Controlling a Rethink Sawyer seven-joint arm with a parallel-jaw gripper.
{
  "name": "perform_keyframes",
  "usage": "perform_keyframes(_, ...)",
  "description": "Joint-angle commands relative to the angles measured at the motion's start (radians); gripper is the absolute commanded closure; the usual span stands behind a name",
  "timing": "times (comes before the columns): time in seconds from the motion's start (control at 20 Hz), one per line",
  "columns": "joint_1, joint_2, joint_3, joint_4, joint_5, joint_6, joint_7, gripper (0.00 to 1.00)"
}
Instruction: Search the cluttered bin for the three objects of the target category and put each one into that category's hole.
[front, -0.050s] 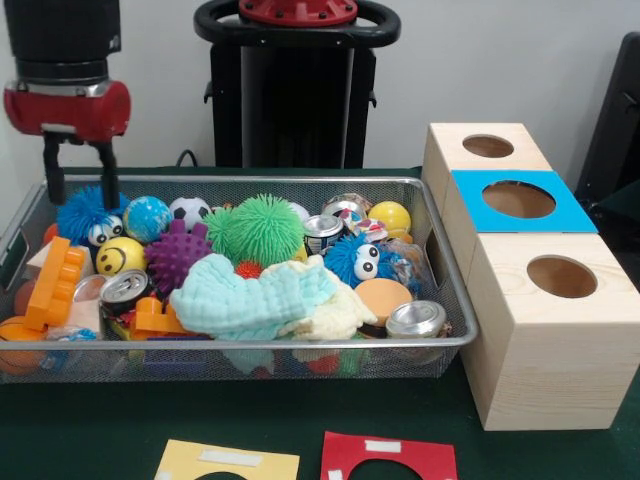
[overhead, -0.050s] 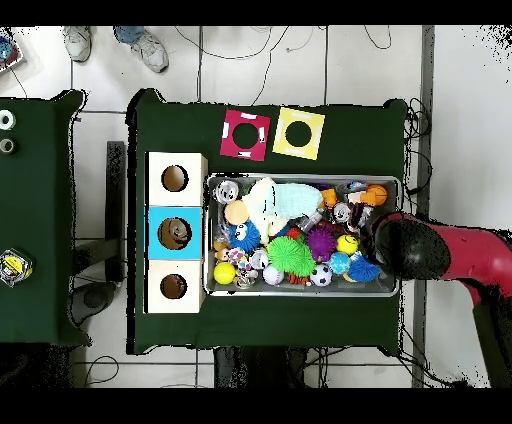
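Nearest the front camera we see a yellow card (front, -0.050s: 226, 462) and a red card (front, -0.050s: 388, 457) lying on the green table (front, -0.050s: 90, 430), each with a hole cut in it. Behind them sits the wire bin (front, -0.050s: 250, 345), crammed: a pale mint cloth (front, -0.050s: 250, 292) at its middle, drink cans at 4 o'clock (front, -0.050s: 415, 318) and 9 o'clock (front, -0.050s: 124, 288), a purple spiky ball (front, -0.050s: 177, 254), a green spiky ball (front, -0.050s: 262, 228) and a yellow smiley ball (front, -0.050s: 120, 255). At 3 o'clock of the bin stands a row of three wooden boxes, the middle one topped by a blue card (front, -0.050s: 518, 201) around its hole.

We judge the search step is in hand, nothing yet gripped. Blue marks the target hole; we cannot tell which category it stands for. The next move calls for picking out one target object and descending onto it cleanly.

The gripper (front, -0.050s: 80, 190) hangs vertically at the bin's 10 o'clock corner, fingers pointing down and spread, empty, just above a blue fuzzy ball (front, -0.050s: 85, 212).
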Motion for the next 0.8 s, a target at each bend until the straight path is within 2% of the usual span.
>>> perform_keyframes(0.05, 0.095, -0.086, -0.053, 0.135, 0.083, 0.063, 0.107, 0.00)
perform_keyframes(0.2, 0.144, -0.072, -0.080, 0.132, 0.114, 0.030, 0.156, 0.00)
perform_keyframes(0.35, 0.224, -0.058, -0.125, 0.112, 0.140, -0.007, 0.228, 0.00)
perform_keyframes(0.55, 0.344, -0.020, -0.221, 0.083, 0.158, -0.106, 0.343, 0.00)
perform_keyframes(0.65, 0.371, 0.000, -0.248, 0.068, 0.166, -0.134, 0.350, 0.00)
perform_keyframes(0.8, 0.419, 0.067, -0.295, 0.031, 0.163, -0.217, 0.365, 0.00)
